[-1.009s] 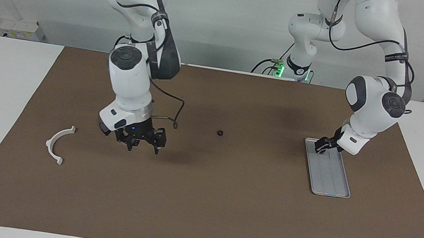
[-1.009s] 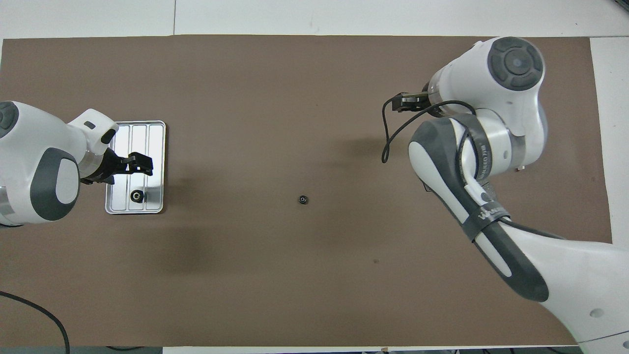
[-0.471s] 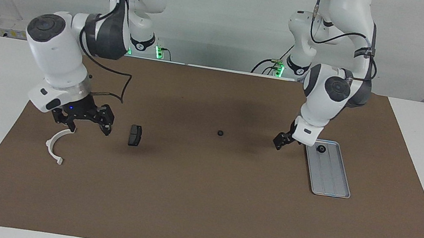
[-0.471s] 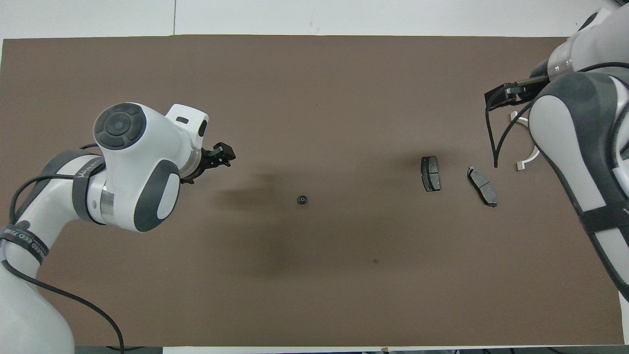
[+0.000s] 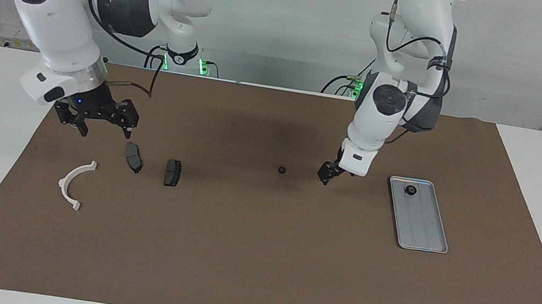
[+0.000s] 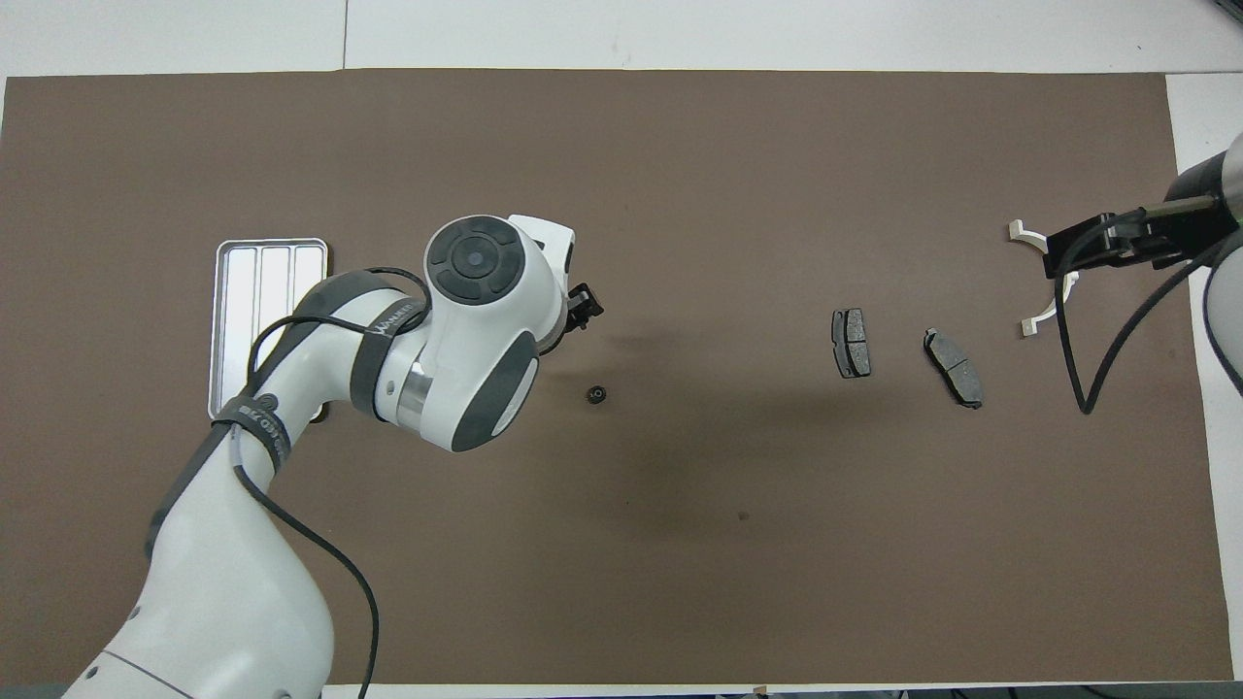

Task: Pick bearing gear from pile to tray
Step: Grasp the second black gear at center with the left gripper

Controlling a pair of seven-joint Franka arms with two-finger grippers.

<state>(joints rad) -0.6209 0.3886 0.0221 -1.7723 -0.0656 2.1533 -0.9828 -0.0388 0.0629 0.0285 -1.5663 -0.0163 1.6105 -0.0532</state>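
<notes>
We see one small black round bearing gear [image 5: 410,190] in the grooved silver-grey metal tray [image 5: 424,232]; a second bearing gear [image 5: 281,170] lies mid-mat beside our empty, wide-open left gripper [image 5: 326,174]. The right gripper [image 5: 94,119] waits open over the white arc-shaped part.

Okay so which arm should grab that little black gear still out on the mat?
Left, probably. The left gripper hangs open close beside the loose bearing gear, and the tray lies at its own end. The right gripper, also open, is over the white arc-shaped part toward its own end.
</notes>
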